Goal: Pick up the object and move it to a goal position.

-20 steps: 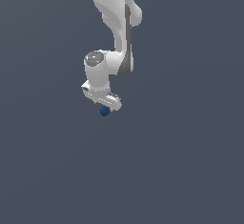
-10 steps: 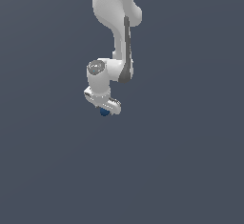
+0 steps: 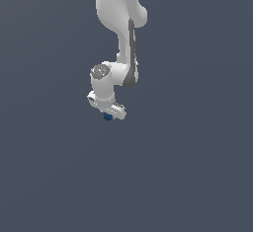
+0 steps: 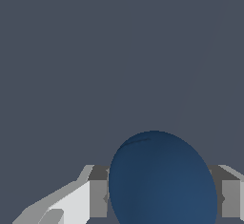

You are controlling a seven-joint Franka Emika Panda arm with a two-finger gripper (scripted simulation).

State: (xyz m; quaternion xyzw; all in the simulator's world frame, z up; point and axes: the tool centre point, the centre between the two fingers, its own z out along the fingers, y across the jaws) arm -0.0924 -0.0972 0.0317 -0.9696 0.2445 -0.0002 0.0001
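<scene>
The object is a tiny dark blue ball, seen just under the white gripper in the exterior view. In the wrist view the ball fills the space between the two grey fingers, which press on both its sides. The gripper is shut on the ball and holds it where it lay, not yet lifted, at the end of the white arm that comes down from the top of the exterior view.
A plain dark grey-blue background surrounds the arm on all sides. No other objects, containers or edges show in either view.
The arm and gripper have moved slightly lower in the exterior view, and the wrist has turned a little, with the blue ball now held.
</scene>
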